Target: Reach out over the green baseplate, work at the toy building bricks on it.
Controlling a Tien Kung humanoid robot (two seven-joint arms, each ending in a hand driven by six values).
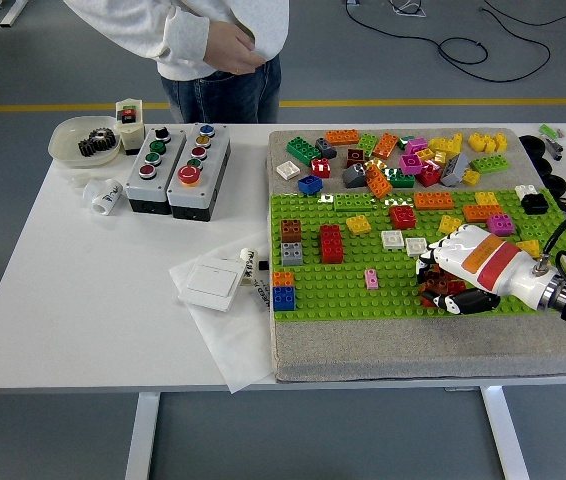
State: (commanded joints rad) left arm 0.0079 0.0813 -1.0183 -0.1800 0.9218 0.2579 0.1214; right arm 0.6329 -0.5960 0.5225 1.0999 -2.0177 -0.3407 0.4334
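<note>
The green baseplate (343,270) lies on a grey mat on the right half of the table. Bricks stand on it: a red one (331,242), a brown-and-grey stack (291,241), an orange-and-blue stack (282,287), a small pink one (370,277) and several more along its far edge. My right hand (441,285) reaches in from the right over the plate's near right part. Its fingers (438,263) curl down around a small dark red and brown brick cluster (437,292). My left arm is out of the picture.
Loose bricks (403,155) lie heaped on the mat behind the plate. At the left stand a button box (178,168), a bowl of gears (85,140) and a white switch plate (210,283) on paper. A person (213,45) stands at the far edge.
</note>
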